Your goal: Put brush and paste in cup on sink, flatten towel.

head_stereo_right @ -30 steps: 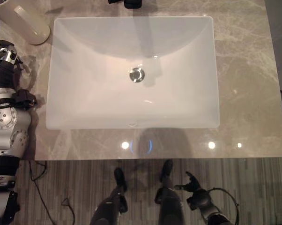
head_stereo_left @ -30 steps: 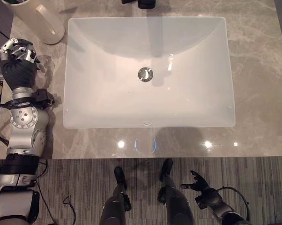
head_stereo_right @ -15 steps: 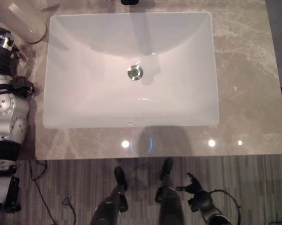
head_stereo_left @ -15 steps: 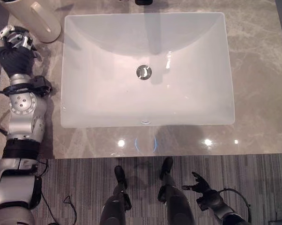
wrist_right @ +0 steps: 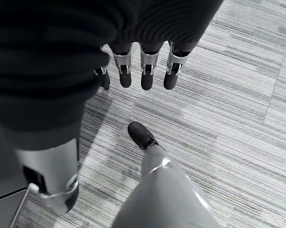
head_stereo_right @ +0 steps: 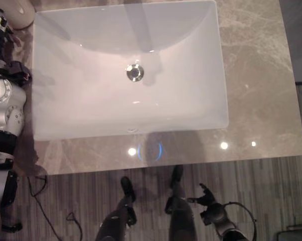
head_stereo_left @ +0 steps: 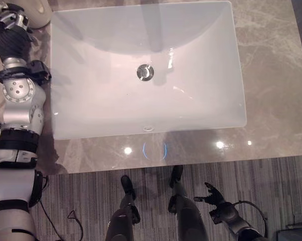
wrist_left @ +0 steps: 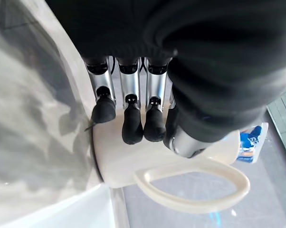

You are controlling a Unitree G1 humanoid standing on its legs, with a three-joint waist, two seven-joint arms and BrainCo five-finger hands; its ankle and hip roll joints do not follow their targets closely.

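Observation:
A cream cup (head_stereo_left: 39, 6) with a handle stands on the counter at the sink's back left corner and is cut off by the view's edge. In the left wrist view the cup (wrist_left: 147, 164) lies just past my left hand's dark fingertips (wrist_left: 132, 128), which are curled nearly shut close to its wall. A blue and white thing (wrist_left: 251, 141) shows at the cup's far end; I cannot tell what it is. My left hand (head_stereo_left: 9, 22) sits right beside the cup. My right hand (head_stereo_left: 211, 194) hangs low over the floor, with its straight fingers (wrist_right: 147, 71) holding nothing.
The white rectangular sink (head_stereo_left: 201, 60) with a metal drain (head_stereo_left: 145, 72) takes up the middle of the grey marble counter (head_stereo_left: 271, 75). Striped carpet (wrist_right: 238, 95) lies below the counter's front edge.
The camera has shifted, so the whole picture slid up and to the left. My left hand has moved back along the counter to just beside the cup. My right hand stays put.

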